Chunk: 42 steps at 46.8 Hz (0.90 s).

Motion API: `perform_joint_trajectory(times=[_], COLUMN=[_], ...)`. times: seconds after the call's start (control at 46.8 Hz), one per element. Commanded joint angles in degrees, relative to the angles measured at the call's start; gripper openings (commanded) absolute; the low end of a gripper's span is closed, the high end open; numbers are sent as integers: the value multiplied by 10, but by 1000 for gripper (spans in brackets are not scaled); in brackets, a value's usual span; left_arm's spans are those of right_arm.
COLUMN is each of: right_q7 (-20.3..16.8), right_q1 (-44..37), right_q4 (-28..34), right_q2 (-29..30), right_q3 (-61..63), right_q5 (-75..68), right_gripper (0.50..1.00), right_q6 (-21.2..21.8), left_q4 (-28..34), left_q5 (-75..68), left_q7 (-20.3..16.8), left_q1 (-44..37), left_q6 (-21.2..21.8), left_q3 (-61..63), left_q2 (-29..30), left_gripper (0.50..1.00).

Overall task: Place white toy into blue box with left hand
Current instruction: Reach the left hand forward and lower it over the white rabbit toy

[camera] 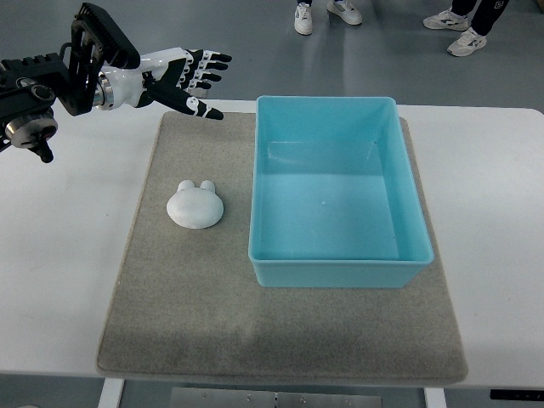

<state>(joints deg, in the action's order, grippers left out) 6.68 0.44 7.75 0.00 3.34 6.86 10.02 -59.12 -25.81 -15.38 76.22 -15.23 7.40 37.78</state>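
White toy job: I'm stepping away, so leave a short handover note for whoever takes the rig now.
Left robot hand: open, fingers spread, holding nothing, above the far left corner of the grey mat. Right arm is not in view.
White toy: lies on the mat, left of the blue box, apart from it and untouched.
Blue box: on the mat, nothing inside.
Done: nothing yet.
Left: bring the left robot hand down to the toy, grasp it, carry it over the box's left wall and release it inside.
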Motion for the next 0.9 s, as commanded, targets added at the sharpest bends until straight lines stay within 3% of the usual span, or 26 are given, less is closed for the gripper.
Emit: perform_joint_trajectory(times=[0.0,0.342,0.876], right_q7=[0,0,0], right_q1=[0,0,0], right_q4=[0,0,1], right_q2=[0,0,0], right_q3=[0,0,0], right_q5=[0,0,0], right_gripper=[936,936,936], right_q6=[1,0,0], left_q4=[-27,-51,-72], left_q5=[-54,-189,-281], left_q7=[0,2,2], left_q1=[2,2,3], left_q6=[0,-43,-89], left_q3=[4,8,8], left_q2=[10,24,40], left_gripper=[981,981,981])
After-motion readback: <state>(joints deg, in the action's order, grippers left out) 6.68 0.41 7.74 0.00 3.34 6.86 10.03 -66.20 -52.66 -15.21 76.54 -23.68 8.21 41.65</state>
